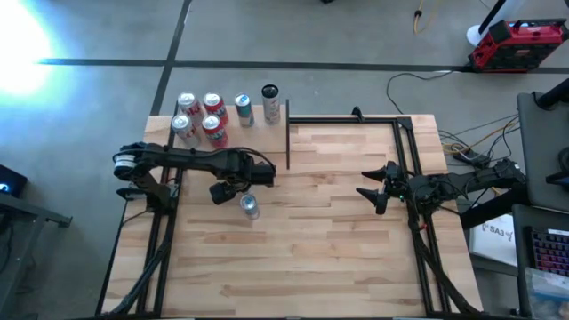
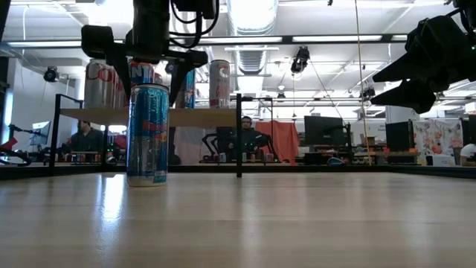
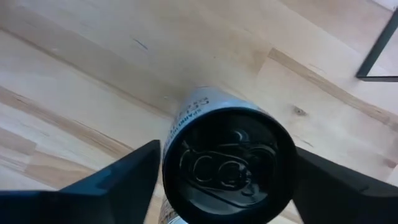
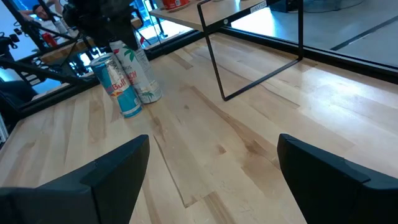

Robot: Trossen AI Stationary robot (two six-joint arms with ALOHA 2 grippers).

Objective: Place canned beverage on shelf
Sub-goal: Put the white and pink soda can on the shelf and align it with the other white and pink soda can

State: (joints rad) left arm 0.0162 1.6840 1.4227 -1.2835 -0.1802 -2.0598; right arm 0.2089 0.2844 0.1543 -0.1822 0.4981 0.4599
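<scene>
The tall, slim blue-and-silver beverage can (image 2: 148,134) stands upright on the striped butcher-block tabletop (image 1: 338,240), in front of the shelf and not yet on it. We place the left gripper (image 1: 233,191) directly over the white can beside it so that its two dark fingers (image 3: 118,180) flank the can's round top, one on each side. The fingers stand apart; in the left wrist view a slim gap shows on one side, and we cannot tell whether either pad yet touches the can, so we do not count it as gripped.

The plain pale wood shelf with a thin black metal frame (image 2: 208,117) lies beyond the can, at the table's far left corner. It already carries several upright cans (image 1: 200,116), red-and-white and silver ones, grouped toward one end; we judge that this leaves room at the nearer end for the next can.

The right gripper (image 1: 373,191) waits with its jaws open over the right half of the table, well apart from the can, presumably to keep clear of the left arm's path.
</scene>
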